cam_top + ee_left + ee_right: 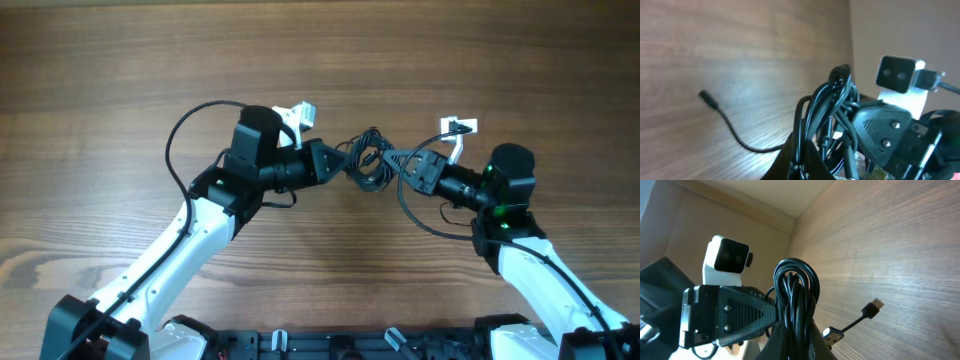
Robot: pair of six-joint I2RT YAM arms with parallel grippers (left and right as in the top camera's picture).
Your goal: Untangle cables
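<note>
From overhead, we see the left arm [190,240] come up from the near-left edge of the desk [100,60], bend at the elbow and turn its wrist sideways toward the cables [368,160]. These are bunched in a small dark knot over the middle of the desk, between the two arms. The right arm [530,260] rises from the near-right edge and folds back toward the knot from the other side. The left end effector [343,168] meets the knot on its left and the right end effector [393,160] on its right. Both are closed on strands of it.

In the left wrist view, the left end effector [802,162] is pinched tight at the bottom edge, and the looped cables [832,105] rise straight out of it. The dark body of the right end effector touches the knot from the right, with a white camera block [900,75] above it. One loose strand leaves the knot to the left and sticks out in the air above the desk, ending in a small plug [707,98].

In the right wrist view, the right end effector [795,342] is clamped at the base of the cables [795,290], whose loops stand above it. The left end effector reaches the knot from the left. Right of the knot we see two plug ends, one [872,307] farther out and one [832,335] just beside its base.
</note>
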